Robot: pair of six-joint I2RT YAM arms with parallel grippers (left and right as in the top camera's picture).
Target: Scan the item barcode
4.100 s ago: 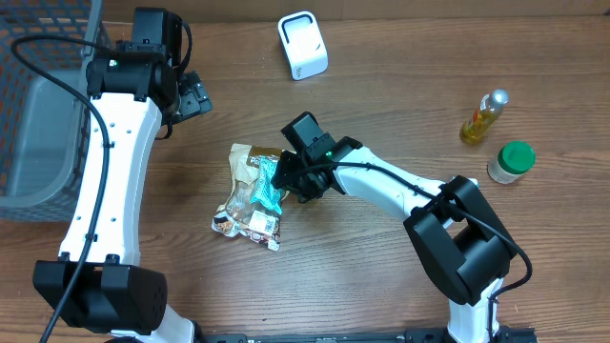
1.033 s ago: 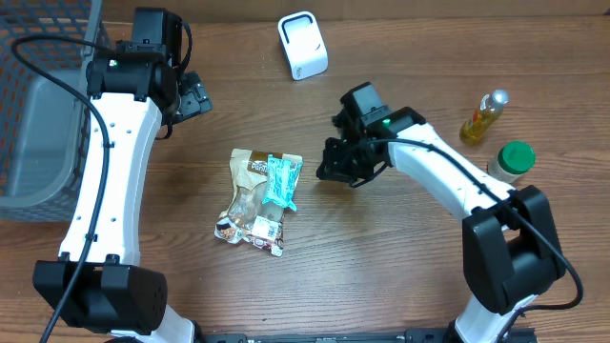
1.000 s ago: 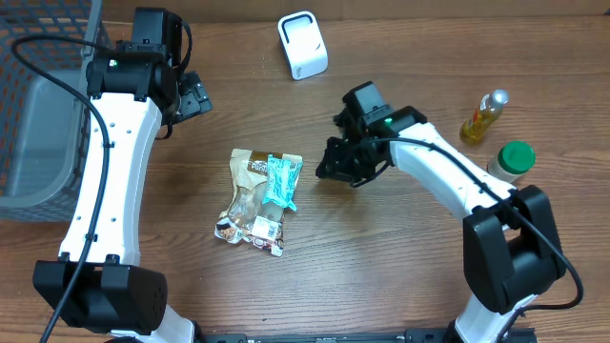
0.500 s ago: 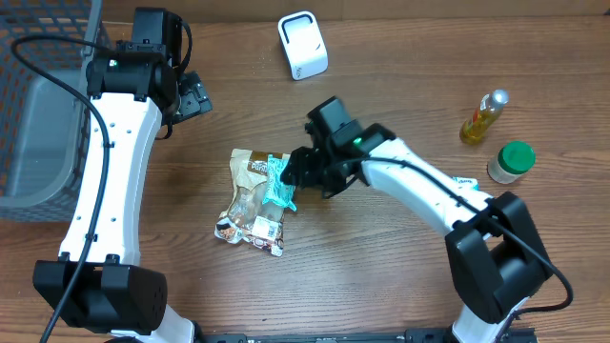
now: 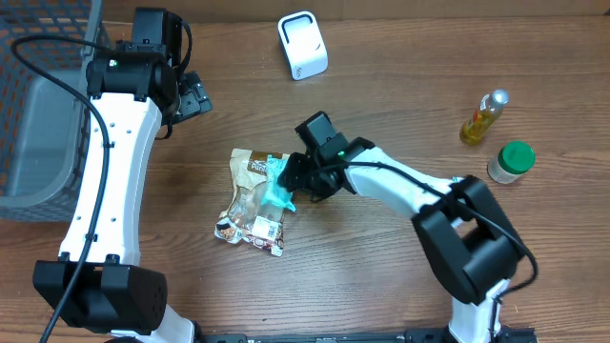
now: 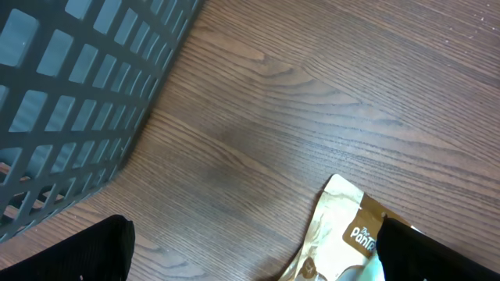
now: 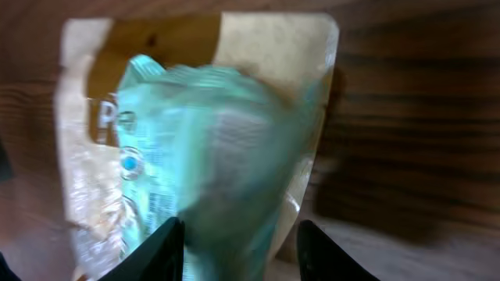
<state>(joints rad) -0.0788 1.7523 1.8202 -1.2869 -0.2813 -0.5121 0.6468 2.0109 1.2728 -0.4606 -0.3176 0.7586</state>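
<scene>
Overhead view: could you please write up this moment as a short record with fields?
Scanner: white boxy barcode scanner, far side of wooden table, untouched
Item: teal plastic packet lying on tan foil pouch, mid-table
Right gripper: over the teal packet, jaws astride it; grip unclear
Left gripper: jaws open, empty, near grey mesh basket
Other: yellow oil bottle and green-lidded jar, right side

The teal plastic packet is blurred in the right wrist view, and its print is unreadable. From overhead, the right gripper hides the packet's right edge. The tan paper pouch runs off the left wrist picture's near edge.
</scene>
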